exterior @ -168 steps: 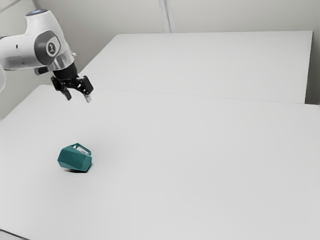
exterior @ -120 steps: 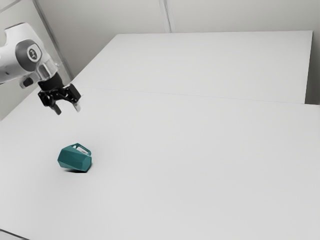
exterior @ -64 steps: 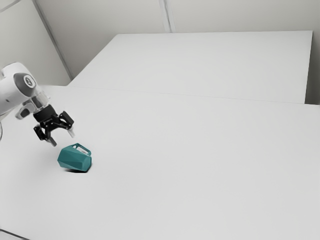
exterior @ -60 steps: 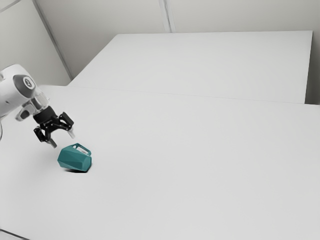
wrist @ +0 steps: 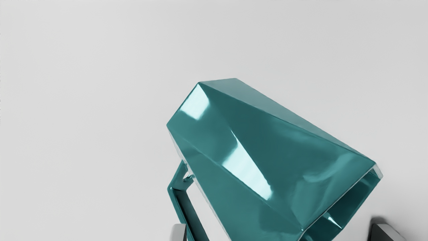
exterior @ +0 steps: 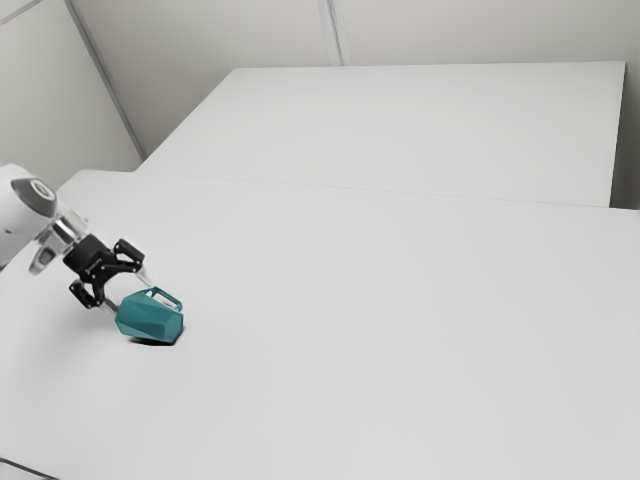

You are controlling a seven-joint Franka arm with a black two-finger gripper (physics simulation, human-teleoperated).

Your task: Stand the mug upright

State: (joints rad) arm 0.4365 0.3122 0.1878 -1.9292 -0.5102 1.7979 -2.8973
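One teal mug (exterior: 150, 317) lies on its side on the counter (exterior: 400, 330), in the left part of the exterior view, so it is not upright. Its long axis runs from left to right in the scene: the open mouth (wrist: 347, 202) looks to the left, toward the arm (exterior: 22, 212), and the base (exterior: 170, 329) is at the right end. The handle (wrist: 186, 214) is on the far side of the body.

Just beside the mug, at its left end, are the fingers (wrist: 384, 234). They stand wide open, and between them nothing is gripped. One tip is next to the handle, the other is next to the mouth; whether the first one touches the handle, I cannot tell. From the fingers, most of the body lies ahead, with the base farthest away.

The coming move, in my judgement, depends on this slant: the long axis goes obliquely to the line from one tip to the other, neither straight along it nor squarely across. If the fingers closed so, they could press on the rim and the handle unevenly, and the mug could turn. To stand it up, the mouth end must rise while the base goes down.
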